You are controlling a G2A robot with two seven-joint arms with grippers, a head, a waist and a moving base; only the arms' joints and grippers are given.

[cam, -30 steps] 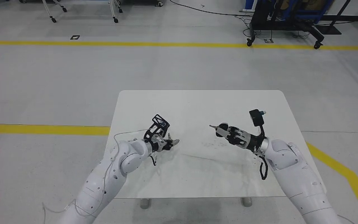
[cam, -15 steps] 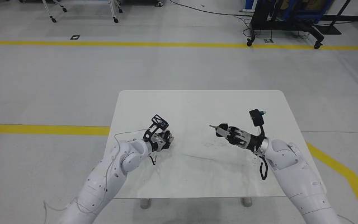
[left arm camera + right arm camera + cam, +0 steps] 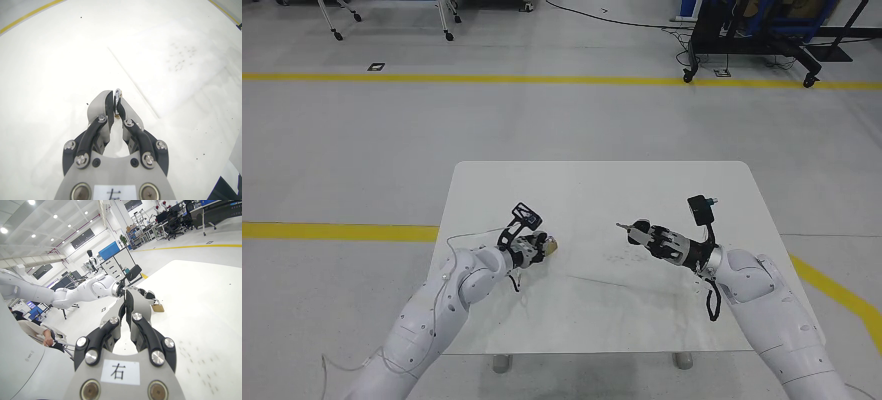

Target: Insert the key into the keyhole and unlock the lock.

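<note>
A small brass padlock (image 3: 158,308) hangs just above the white table (image 3: 592,190), held by its silver shackle (image 3: 117,100). My left gripper (image 3: 540,244) is shut on that shackle at the table's left middle; the brass body (image 3: 551,243) pokes out past the fingertips. My right gripper (image 3: 628,231) is at the table's right middle, a short way from the padlock and pointing at it. It is shut on the key, whose thin metal tip (image 3: 125,288) sticks out between the pads. In the right wrist view the left gripper (image 3: 150,295) sits beyond my right gripper (image 3: 126,294).
A faint seam (image 3: 132,83) crosses the tabletop ahead of the left gripper, with scuff marks (image 3: 181,58) beyond it. Bare table lies between the two arms. The table's edges are well away from both grippers.
The left gripper went from spread beside the padlock to shut on its shackle, and drew back slightly with the lock. The right arm has stayed still.
</note>
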